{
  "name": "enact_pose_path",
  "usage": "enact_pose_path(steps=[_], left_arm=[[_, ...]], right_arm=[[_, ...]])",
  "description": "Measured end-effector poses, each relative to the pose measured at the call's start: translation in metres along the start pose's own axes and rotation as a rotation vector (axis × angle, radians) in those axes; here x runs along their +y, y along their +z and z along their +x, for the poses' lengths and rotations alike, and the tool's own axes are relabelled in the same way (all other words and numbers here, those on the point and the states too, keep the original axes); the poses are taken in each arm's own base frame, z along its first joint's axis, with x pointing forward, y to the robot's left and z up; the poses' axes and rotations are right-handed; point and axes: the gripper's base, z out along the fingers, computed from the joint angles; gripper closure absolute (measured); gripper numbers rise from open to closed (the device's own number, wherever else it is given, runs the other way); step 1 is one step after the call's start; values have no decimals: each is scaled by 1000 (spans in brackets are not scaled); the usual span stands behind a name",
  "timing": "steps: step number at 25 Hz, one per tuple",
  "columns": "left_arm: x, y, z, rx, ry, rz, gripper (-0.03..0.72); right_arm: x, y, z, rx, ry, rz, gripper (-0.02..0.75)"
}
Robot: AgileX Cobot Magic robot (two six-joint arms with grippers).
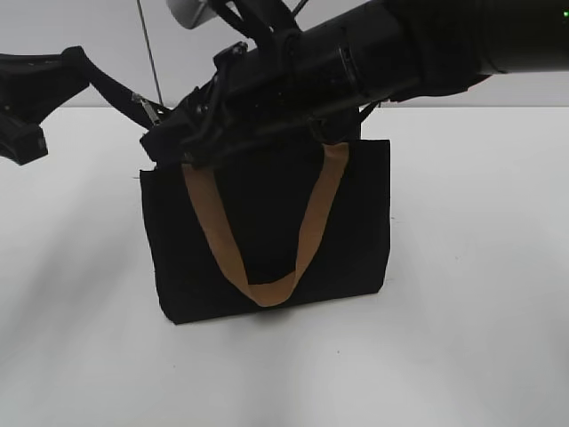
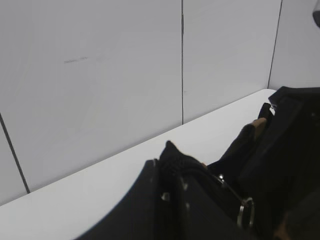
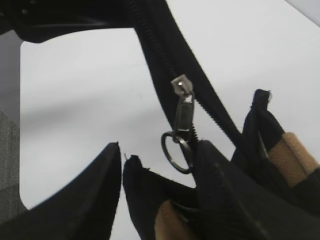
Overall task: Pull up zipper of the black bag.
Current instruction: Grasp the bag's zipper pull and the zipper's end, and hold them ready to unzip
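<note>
The black bag (image 1: 267, 231) stands upright on the white worktop (image 1: 480, 294), about in the middle between its left and right edges, with free worktop on both sides and in front of it. One tan handle (image 1: 267, 289) hangs down over the front face of the bag.

The right arm reaches across the top edge of the bag from the right side, and the right gripper (image 1: 191, 142) is at the top left corner of the bag. In the right wrist view the fingers (image 3: 100, 190) are spread, and the zipper (image 3: 182, 112) with its silver pull tab and ring hangs just beyond them, not pinched. The black zip line runs up and away from the tab. Part of a tan handle is seen at the right, beside the zip line.

The left gripper (image 1: 67, 74) comes from the left side and is above and to the left of the bag. In the left wrist view it is pressed together on the end of the black zip band. Behind the bag, the worktop continues free to the far edge at the wall.
</note>
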Motion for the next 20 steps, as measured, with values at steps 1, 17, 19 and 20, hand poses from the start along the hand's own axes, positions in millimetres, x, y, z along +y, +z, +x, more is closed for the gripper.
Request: enact_pose_path(steps=[1,17,19,20], left_arm=[[0,0,0,1,0,0,659],[0,0,0,3,0,-2,659],[0,0,0,3,0,-2,659],[0,0,0,3,0,-2,659]], right_arm=[[1,0,0,0,-1,-9,359],[-4,0,0,-1,-41,40,377],[-2,0,0,0,-41,20,377],[0,0,0,0,-41,4,378]])
